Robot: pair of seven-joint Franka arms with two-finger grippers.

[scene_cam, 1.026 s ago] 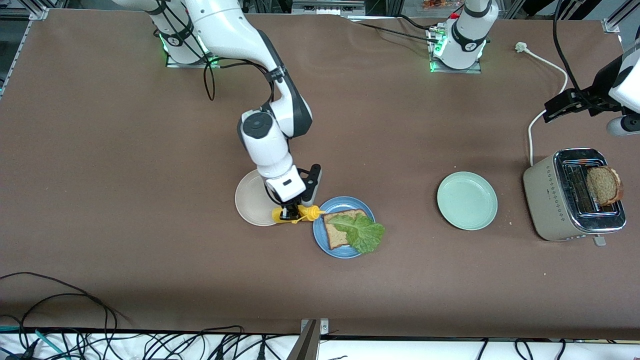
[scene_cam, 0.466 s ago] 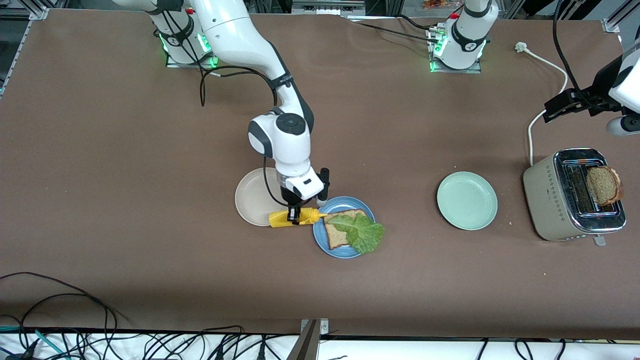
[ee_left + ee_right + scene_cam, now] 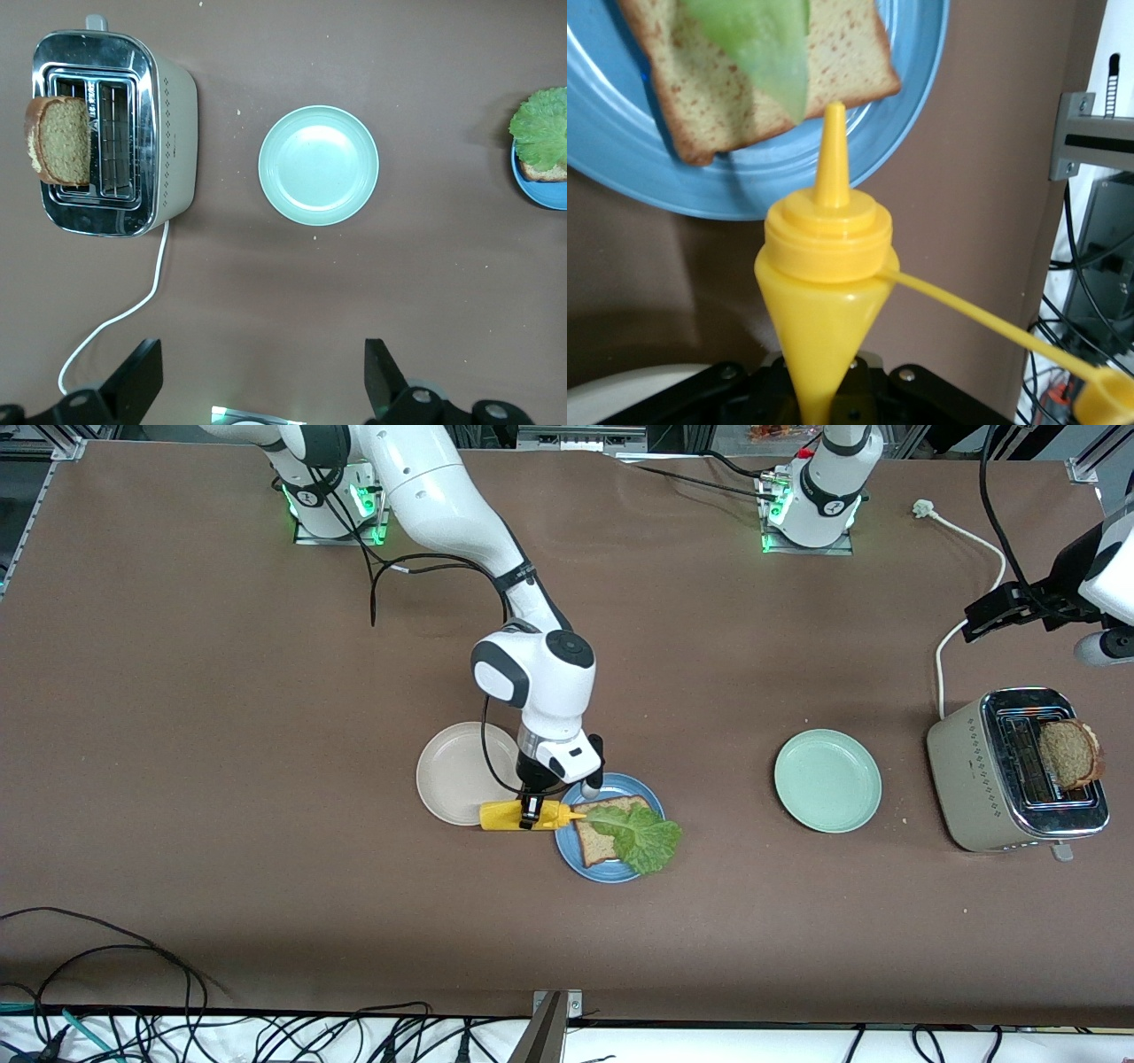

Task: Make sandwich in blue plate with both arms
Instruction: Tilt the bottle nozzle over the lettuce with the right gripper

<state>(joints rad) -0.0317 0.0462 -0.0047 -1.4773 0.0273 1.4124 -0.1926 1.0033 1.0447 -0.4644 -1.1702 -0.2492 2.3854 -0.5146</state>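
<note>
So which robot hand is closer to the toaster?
Left. The left gripper hangs open above the table beside the toaster. The right gripper is over by the blue plate, holding the yellow bottle.

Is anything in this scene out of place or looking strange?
Slightly: the lettuce leaf overhangs the blue plate, and the second bread slice leans out of the toaster. Nothing is spilled.

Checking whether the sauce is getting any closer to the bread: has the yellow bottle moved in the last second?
Yes. The yellow bottle, shut in the right gripper, has dipped a little and turned next to the blue plate.
</note>
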